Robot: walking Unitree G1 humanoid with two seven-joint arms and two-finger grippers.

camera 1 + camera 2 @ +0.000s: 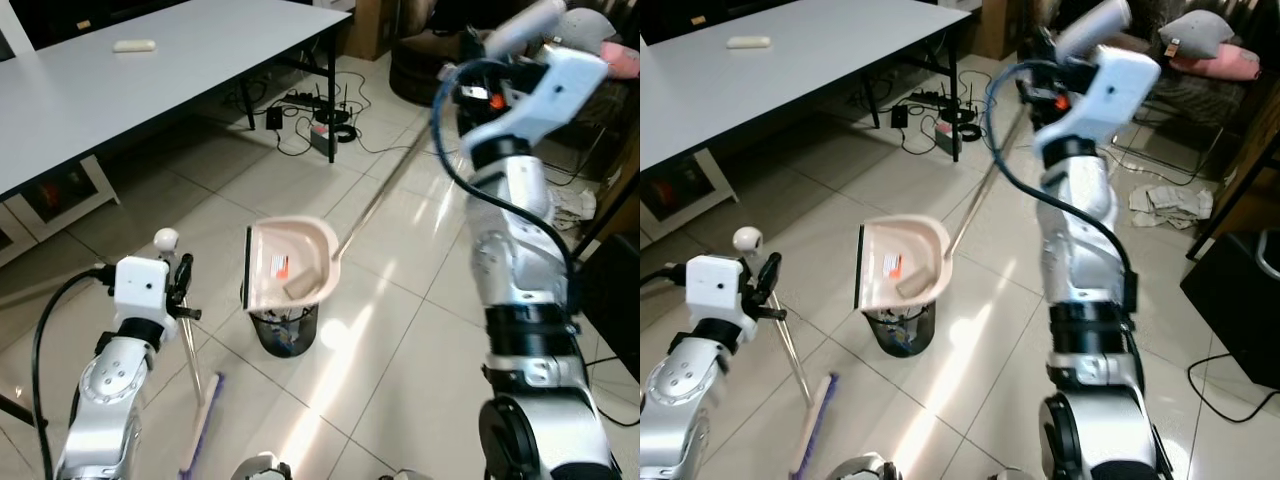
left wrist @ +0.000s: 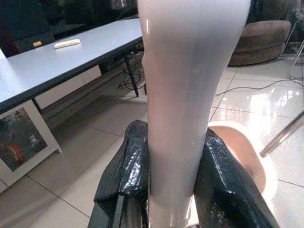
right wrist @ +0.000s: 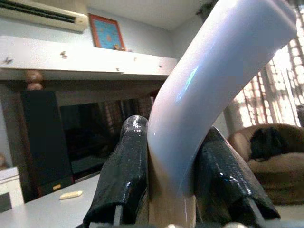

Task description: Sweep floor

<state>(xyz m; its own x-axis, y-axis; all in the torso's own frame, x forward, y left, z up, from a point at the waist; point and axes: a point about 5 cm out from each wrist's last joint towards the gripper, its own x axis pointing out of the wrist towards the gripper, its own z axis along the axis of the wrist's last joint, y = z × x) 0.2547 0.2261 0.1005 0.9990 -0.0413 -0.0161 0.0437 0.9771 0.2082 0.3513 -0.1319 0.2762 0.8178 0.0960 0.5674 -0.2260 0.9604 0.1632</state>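
My left gripper point(image 1: 181, 287) is shut on the broom's pale handle point(image 2: 190, 71), low at my left. The thin pole runs down to the purple broom head point(image 1: 203, 420) on the tiles. My right gripper point(image 3: 171, 152), raised high at the upper right, is shut on the white curved handle of the dustpan point(image 1: 525, 25). Its long pole point(image 1: 385, 190) slopes down to the beige dustpan point(image 1: 290, 262). The pan is tilted over a black wire trash bin point(image 1: 285, 328). A pale scrap point(image 1: 300, 288) lies at the pan's lower edge.
A grey table point(image 1: 150, 80) with a small white object point(image 1: 134, 45) stands at the left. Cables and a power strip point(image 1: 320, 110) lie by its far leg. A brown pouf point(image 1: 415, 70), crumpled cloth point(image 1: 1165, 205) and a black cabinet point(image 1: 1240, 300) are on the right.
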